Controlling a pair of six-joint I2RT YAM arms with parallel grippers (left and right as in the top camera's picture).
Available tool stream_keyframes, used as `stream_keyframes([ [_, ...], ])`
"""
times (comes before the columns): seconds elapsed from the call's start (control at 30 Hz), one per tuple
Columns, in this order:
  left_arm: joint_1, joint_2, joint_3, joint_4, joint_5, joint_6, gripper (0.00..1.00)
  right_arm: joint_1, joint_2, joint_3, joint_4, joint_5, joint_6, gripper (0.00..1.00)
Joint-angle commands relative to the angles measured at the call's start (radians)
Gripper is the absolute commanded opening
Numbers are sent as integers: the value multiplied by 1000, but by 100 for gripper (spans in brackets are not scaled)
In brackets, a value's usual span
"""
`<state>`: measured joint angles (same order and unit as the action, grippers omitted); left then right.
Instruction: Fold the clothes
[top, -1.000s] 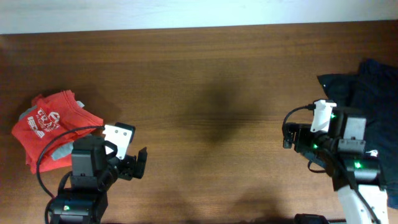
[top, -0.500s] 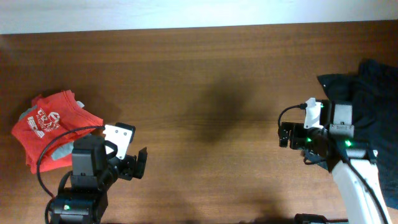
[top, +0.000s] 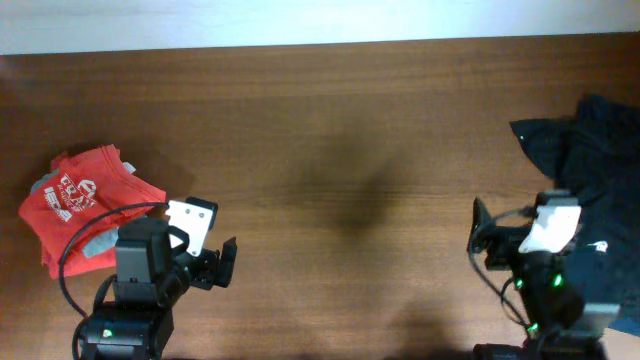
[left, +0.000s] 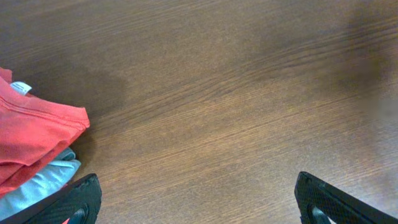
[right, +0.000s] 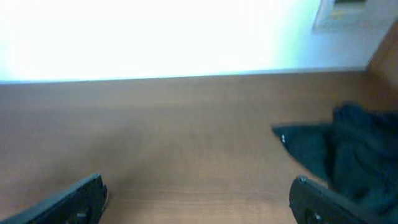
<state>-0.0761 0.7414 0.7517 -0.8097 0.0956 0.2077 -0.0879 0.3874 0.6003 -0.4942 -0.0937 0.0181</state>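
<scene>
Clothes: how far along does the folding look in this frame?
Done: the red-orange T-shirt looks folded at the left of the table, grey cloth under it. In hand: nothing; both sets of jaws stand open and empty. Left: the dark navy garment at the right lies crumpled, unfolded.

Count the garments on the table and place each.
3: a red-orange T-shirt at the left edge, a grey garment under it, a dark navy heap far right, which may hide more.
</scene>
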Motion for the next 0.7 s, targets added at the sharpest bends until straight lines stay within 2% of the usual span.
stream_keyframes([
  [0.0, 7, -1, -6, 1, -10, -12, 99, 39, -147, -166, 94, 0, -6, 98],
  [0.17, 7, -1, -6, 1, -10, -12, 99, 82, -367, -390, 300, -3, -6, 99],
  [0.37, 7, -1, -6, 1, -10, -12, 99, 82, -384, -530, 605, 2, -23, 99],
  [0.43, 7, -1, -6, 1, -10, -12, 99, 82, -384, -555, 653, 1, -57, 99],
  [0.53, 7, -1, -6, 1, -10, -13, 99, 82, -384, -596, 652, 5, -71, 99],
  [0.67, 7, -1, -6, 1, -10, -12, 99, 82, -384, -595, 470, 12, -73, 99],
])
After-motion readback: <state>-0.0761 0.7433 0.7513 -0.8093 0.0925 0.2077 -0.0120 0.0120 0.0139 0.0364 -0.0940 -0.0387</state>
